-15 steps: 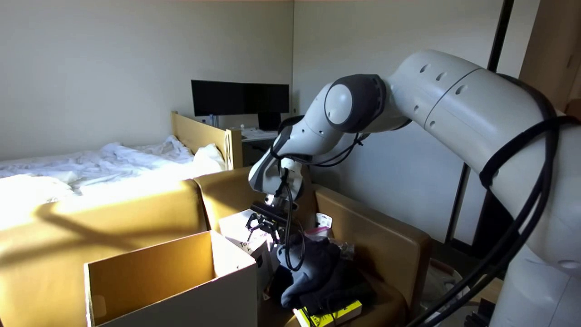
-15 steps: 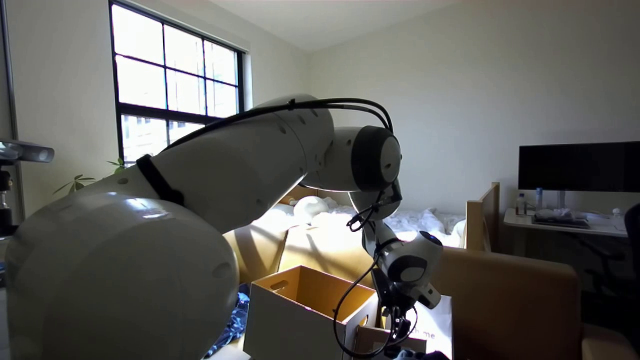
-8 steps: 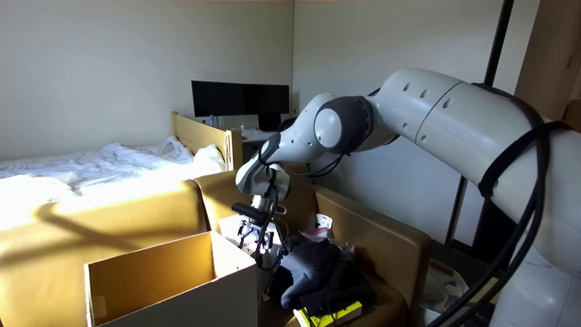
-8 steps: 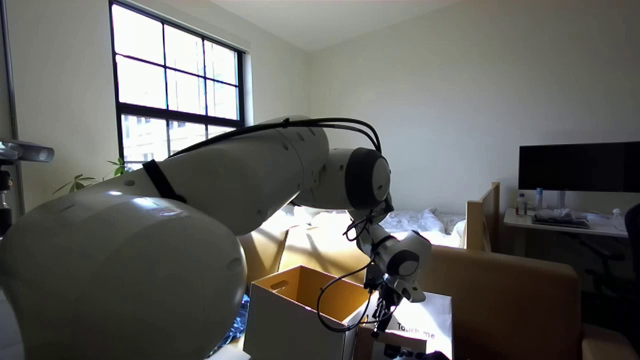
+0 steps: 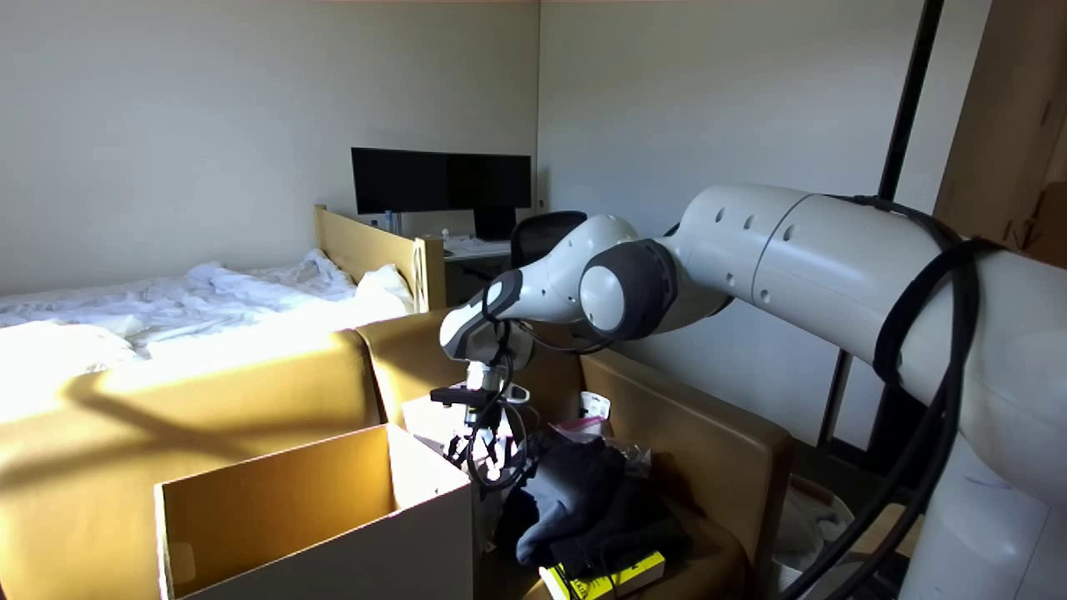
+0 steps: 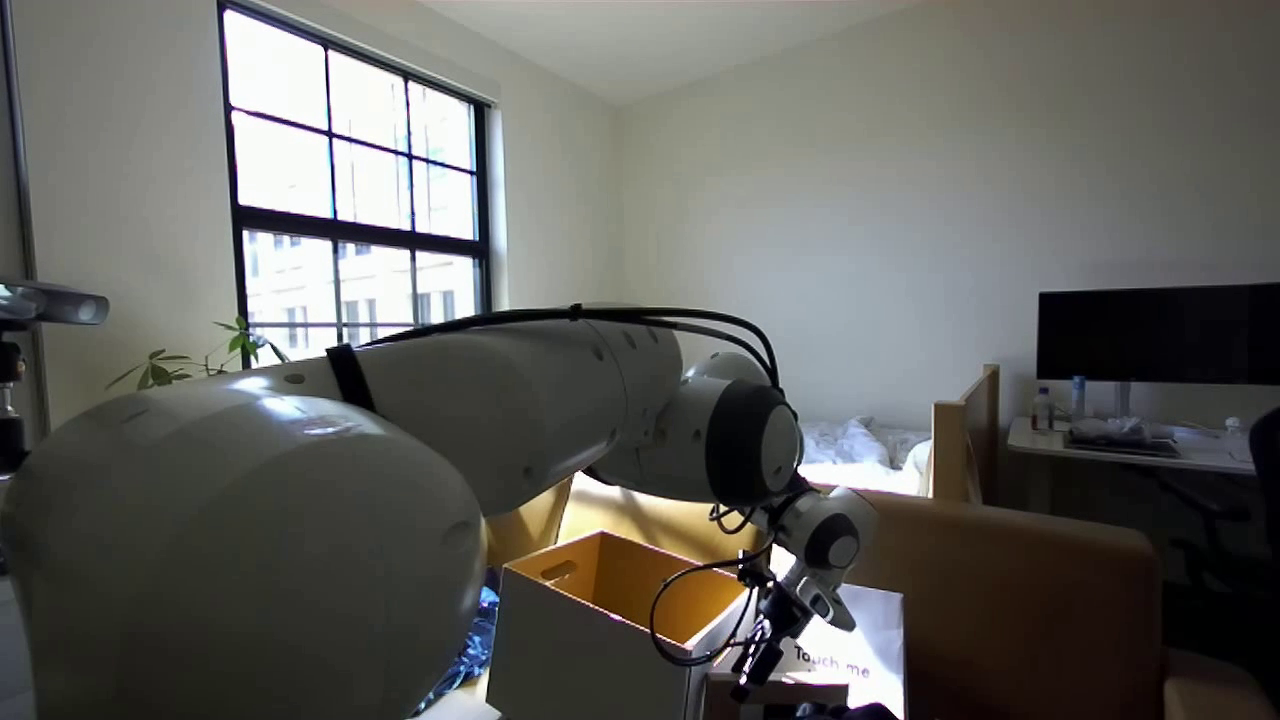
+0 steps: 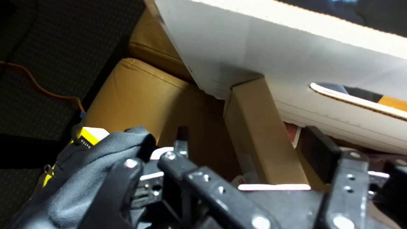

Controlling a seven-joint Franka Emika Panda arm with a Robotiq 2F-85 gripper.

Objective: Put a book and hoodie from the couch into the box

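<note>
wrist view | I'm hovering my gripper [image 7: 250, 143], jaws standing wide apart, holding nothing | hoodie [image 7: 86, 178] is lying lower left on the couch [image 7: 140, 92], partly covering the book [image 7: 89, 136] | box [image 7: 216, 44] is filling upper right | carton [image 7: 264, 127] is showing right of centre

Seems to be home: sleeping place and sitting place in same room. Wooden bed [image 5: 371, 246] with crumpled white bedding [image 5: 242, 292]; tan couch [image 5: 275, 392] in front of it. Further back, white counter [image 6: 1200, 451] carries wide black monitor [image 6: 1160, 335] and bottles [image 6: 1042, 411], black chair [image 5: 542, 234] close by. Large black-framed window [image 6: 362, 185], green plant [image 6: 241, 342] near it. Dark textured floor [image 7: 79, 41] in wrist view.
</note>
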